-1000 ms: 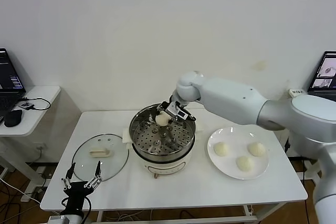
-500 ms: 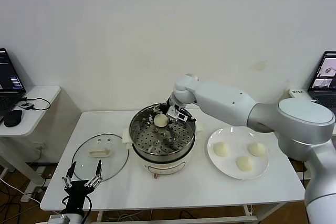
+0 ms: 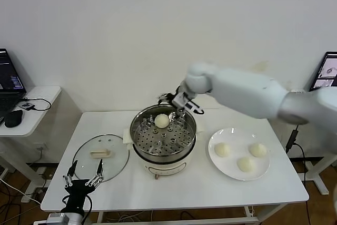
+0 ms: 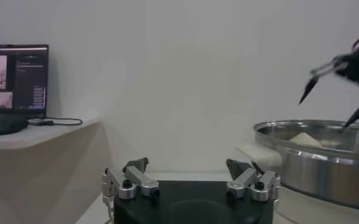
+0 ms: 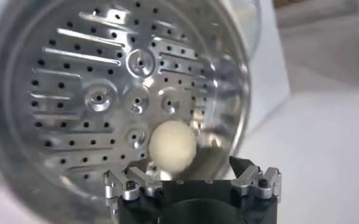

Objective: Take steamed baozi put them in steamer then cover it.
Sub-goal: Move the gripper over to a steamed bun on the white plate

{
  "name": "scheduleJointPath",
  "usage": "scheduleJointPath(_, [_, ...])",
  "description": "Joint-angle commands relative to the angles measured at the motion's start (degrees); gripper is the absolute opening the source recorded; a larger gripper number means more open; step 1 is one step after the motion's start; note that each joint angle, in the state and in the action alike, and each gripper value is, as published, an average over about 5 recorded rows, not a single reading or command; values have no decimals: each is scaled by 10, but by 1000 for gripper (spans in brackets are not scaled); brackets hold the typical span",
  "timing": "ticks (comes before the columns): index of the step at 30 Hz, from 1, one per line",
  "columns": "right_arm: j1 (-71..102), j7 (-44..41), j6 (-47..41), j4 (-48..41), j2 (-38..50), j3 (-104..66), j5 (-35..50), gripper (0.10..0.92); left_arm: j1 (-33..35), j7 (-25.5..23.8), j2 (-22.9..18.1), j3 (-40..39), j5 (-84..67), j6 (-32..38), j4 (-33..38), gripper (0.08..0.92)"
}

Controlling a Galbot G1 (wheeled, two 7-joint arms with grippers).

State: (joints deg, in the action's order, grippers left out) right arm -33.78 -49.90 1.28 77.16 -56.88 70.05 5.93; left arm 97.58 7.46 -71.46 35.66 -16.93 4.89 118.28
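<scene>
One bun (image 3: 161, 121) lies on the perforated tray at the far side of the steamer (image 3: 163, 154), free of any grip. Three buns (image 3: 221, 149) sit on the plate (image 3: 264, 168) to the right. The cover (image 3: 100, 156) lies flat on the table (image 3: 200, 188), left of the steamer.

The right gripper (image 3: 178, 101) hangs above the steamer's far rim, jaws wide and empty, just beyond the placed bun. The left gripper (image 3: 83, 182) is parked at the near left table edge, by the cover, jaws wide.

Judgement: one of four buns is loaded; fetching the next is the step in hand. To do it well, lift clear of the rim before swinging right, grasp one plate bun lightly across its middle, and set it on an open part of the tray, leaving room for the others.
</scene>
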Motion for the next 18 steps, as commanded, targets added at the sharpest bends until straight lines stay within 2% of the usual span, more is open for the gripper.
scheduleJointPath(1, [-49,-36,-190,152,211,3,95,823,1,5,15,-4,5,-30,6,823])
scheduleJointPath(7, [-8,-54,-219,176,292,5,46,823,-5,2,19,-6,9,-28,7,823])
scheduleJointPath(18, [163,-60,-220,119,285,-78,-20,823,-10,0,23,5,13,-29,3,823])
